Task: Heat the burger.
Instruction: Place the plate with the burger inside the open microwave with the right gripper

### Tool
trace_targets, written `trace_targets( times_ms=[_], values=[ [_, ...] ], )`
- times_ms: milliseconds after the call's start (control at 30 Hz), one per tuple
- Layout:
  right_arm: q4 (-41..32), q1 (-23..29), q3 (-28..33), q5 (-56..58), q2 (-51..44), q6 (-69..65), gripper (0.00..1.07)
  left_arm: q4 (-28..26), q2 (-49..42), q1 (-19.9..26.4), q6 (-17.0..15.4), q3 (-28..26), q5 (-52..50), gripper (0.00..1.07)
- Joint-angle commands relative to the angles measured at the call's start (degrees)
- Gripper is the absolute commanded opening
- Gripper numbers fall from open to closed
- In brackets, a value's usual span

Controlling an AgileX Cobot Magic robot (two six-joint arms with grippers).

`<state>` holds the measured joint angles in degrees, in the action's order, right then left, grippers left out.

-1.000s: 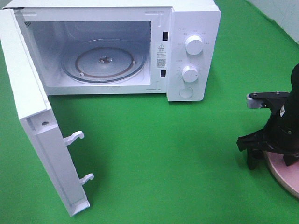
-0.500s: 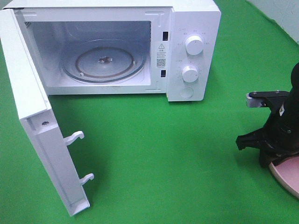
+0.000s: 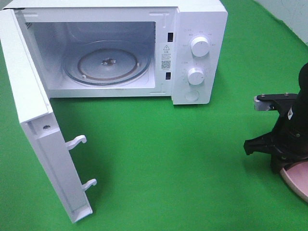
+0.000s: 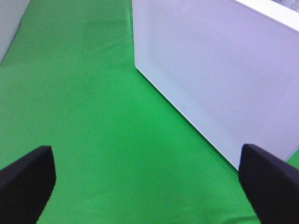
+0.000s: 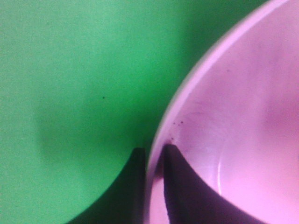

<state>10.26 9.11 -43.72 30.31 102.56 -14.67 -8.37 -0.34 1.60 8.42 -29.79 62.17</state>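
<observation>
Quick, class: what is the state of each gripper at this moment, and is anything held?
Left gripper: open, holding nothing.
Right gripper: closed on the rim of the pink plate.

Bright even light, soft shadows, blurry right-wrist close-up

The right gripper (image 5: 153, 152) has closed, and its two fingers now pinch the rim of the pink plate (image 5: 224, 107). In the high view the plate shows less than before.
</observation>
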Motion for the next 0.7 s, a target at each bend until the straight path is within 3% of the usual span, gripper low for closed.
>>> trace_targets(
  times_ms=[33, 233, 700],
  values=[
    [2.64, 0.63, 0.46, 1.78, 0.8, -1.89, 0.0, -0.06, -0.92, 0.0, -0.17, 0.17, -0.69, 1.0],
    [5.16, 3.27, 0.46, 3.61, 0.17, -3.55, 0.0, -0.06, -0.92, 0.0, -0.17, 0.17, -0.69, 1.0],
    [10.14, 3.9, 0.46, 8.42, -7.62, -6.42, 0.0, -0.06, -0.92, 0.0, -0.17, 0.17, -0.69, 1.0]
  ],
)
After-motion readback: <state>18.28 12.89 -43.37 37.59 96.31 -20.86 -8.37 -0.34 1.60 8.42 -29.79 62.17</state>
